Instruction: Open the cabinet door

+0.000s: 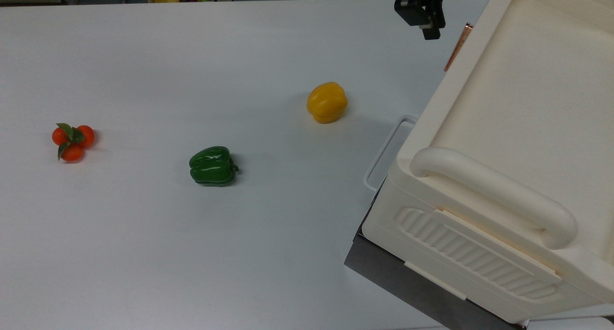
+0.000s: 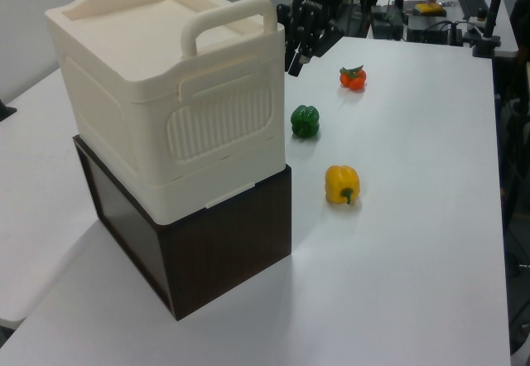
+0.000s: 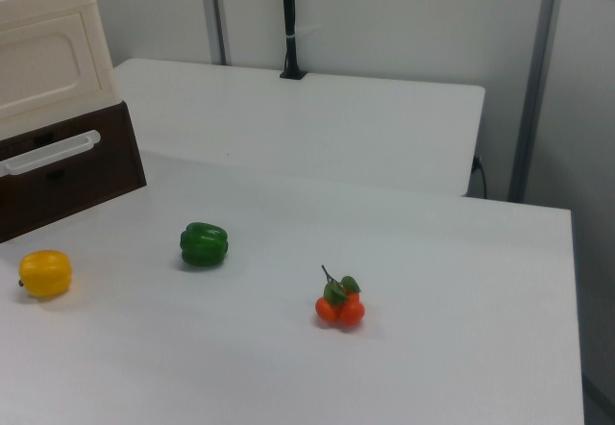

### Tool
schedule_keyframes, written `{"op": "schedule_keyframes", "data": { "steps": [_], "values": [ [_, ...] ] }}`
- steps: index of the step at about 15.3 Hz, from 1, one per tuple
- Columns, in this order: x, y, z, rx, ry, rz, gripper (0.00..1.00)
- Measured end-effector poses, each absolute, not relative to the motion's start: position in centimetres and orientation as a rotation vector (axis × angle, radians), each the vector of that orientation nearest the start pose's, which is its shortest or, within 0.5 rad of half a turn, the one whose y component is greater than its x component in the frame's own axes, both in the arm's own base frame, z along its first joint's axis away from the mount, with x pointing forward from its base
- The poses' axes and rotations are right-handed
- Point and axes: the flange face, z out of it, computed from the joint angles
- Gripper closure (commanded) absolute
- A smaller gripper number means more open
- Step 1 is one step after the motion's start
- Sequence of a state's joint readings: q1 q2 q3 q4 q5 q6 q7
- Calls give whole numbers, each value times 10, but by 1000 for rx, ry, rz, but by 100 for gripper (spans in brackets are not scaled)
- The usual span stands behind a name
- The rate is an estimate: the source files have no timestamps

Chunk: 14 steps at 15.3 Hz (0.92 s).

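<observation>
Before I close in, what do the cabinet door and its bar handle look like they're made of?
The cabinet door looks like dark brown wood or wood-grain board. The bar handle looks metallic, with a copper-coloured sheen, though it could be coated plastic.
</observation>
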State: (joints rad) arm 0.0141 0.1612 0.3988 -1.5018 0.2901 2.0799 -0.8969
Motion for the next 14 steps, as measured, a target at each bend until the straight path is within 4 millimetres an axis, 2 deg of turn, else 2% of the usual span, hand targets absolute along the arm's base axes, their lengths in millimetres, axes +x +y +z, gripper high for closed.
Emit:
{"op": "schedule_keyframes", "data": {
  "steps": [10, 13, 14],
  "values": [
    [592, 275, 622, -2287, -1608, -798, 77],
    [592, 277, 621, -2284, -1610, -795, 100],
    [593, 276, 621, -2285, -1606, -800, 100]
  ]
}}
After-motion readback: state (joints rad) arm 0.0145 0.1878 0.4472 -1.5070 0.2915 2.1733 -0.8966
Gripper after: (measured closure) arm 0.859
